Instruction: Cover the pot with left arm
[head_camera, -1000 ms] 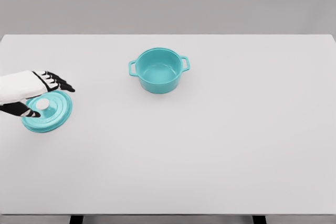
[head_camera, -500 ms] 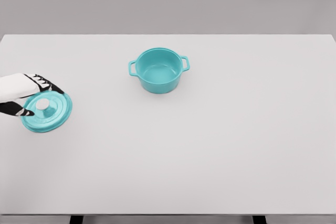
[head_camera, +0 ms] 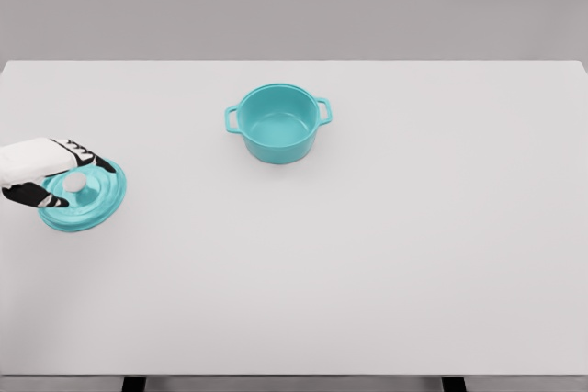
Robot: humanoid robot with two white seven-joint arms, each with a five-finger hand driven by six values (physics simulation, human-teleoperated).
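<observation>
The white tabletop (head_camera: 386, 263) filled most of the head view, and only two teal things lay on it. The pot (head_camera: 277, 123) stood upright and uncovered toward the far edge, a little left of the middle of that edge, with one small handle pointing to the left edge and the other toward the right; its inside showed bare. The lid (head_camera: 87, 196) was well apart from the pot, down by the left edge and about midway between the far and near edges, and it appeared to rest flat on the tabletop with its pale round knob (head_camera: 74, 182) facing up. The left hand (head_camera: 46, 172) came in from the left edge at the same spot and lay over the left part of the lid. Its dark fingers (head_camera: 92, 158) were loosely curved and reached across the far side of the knob, while the thumb (head_camera: 37, 196) sat on the near side of the knob, so that the knob lay between them. The hand was neither spread wide nor closed into a fist; whether the fingers and thumb actually pressed on the knob could not be told from this view.
</observation>
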